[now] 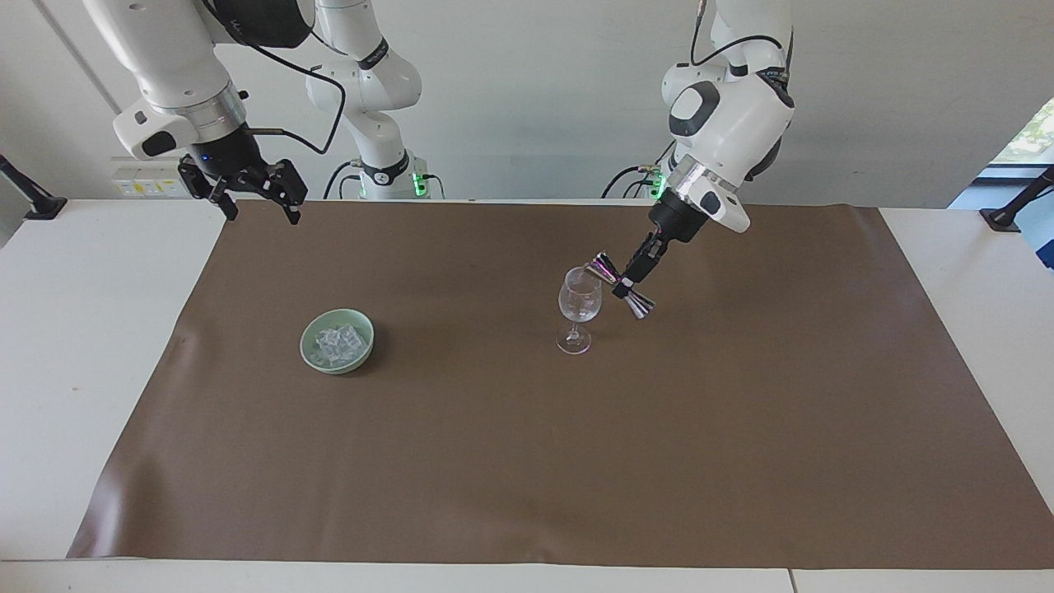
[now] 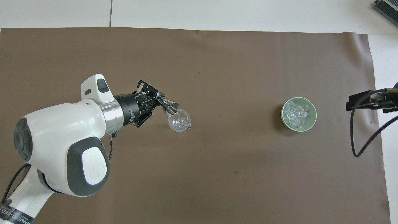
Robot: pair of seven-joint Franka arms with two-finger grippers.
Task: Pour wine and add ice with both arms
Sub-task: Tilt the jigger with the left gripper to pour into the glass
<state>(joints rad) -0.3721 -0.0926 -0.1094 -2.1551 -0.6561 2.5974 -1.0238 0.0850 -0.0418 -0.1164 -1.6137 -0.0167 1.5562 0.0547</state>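
Ice [image 1: 336, 343] lies heaped in one pale green bowl [image 1: 309, 352], well apart from the single stemmed glass [image 1: 580, 303], toward the right arm's end of the table. The cubes look small, hard and slippery, too many to count; each is probably best pinched across flat faces. The left gripper [image 1: 624, 285], fingers clamped on one metal jigger [image 1: 607, 269], tips it at the glass's rim. The right gripper [image 1: 247, 192] waits with fingers spread wide, above the brown mat's [image 1: 494, 461] edge.

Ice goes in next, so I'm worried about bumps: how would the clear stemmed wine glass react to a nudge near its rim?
The clear stemmed wine glass would probably tip easily: its wide bowl sits on a thin stem over a small foot. It looks thin-walled, so likely fragile. The left gripper tilts a metal double-cone jigger right at its rim, leaving little margin.
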